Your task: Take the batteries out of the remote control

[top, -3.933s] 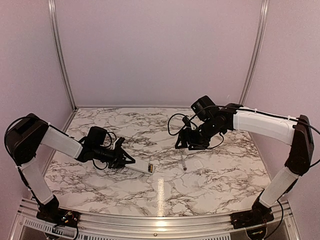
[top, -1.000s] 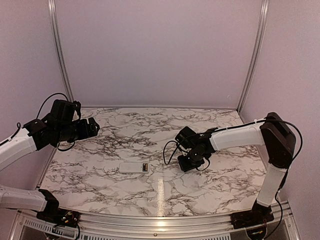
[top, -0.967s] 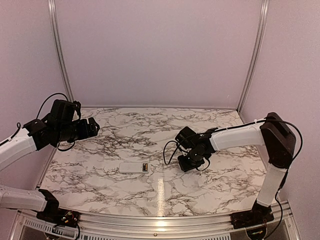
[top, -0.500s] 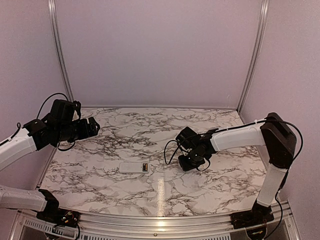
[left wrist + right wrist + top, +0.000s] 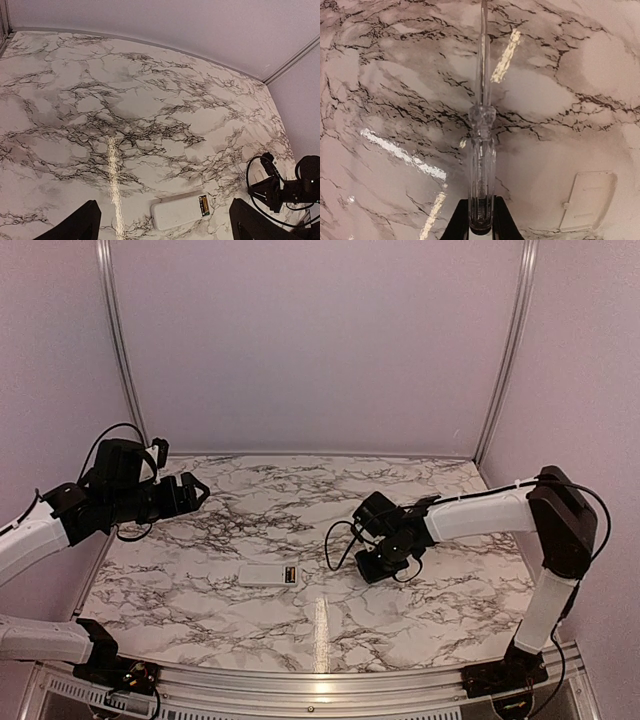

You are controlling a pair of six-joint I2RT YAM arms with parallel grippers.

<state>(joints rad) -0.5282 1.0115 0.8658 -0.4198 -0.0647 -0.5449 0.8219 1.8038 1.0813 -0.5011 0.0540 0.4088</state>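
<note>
The white remote control [image 5: 268, 575] lies flat on the marble table, its open recess at the right end showing a gold battery [image 5: 290, 574]. In the left wrist view the remote control [image 5: 180, 212] lies below the camera with the battery [image 5: 204, 205] in its recess. My left gripper [image 5: 194, 490] hangs open, high above the table's left side and well clear of the remote. My right gripper [image 5: 368, 565] is low on the table to the right of the remote. In its wrist view the right gripper [image 5: 481, 220] is shut on the clear handle of a screwdriver [image 5: 481, 160].
A small flat white cover plate [image 5: 587, 200] lies on the marble just right of the screwdriver. The screwdriver's thin shaft [image 5: 483, 55] points away from the right gripper. Pink walls with metal posts [image 5: 120, 350] close in the table.
My right jaws have closed on the screwdriver handle. The left arm has moved up and to the left. The remote has not moved.
</note>
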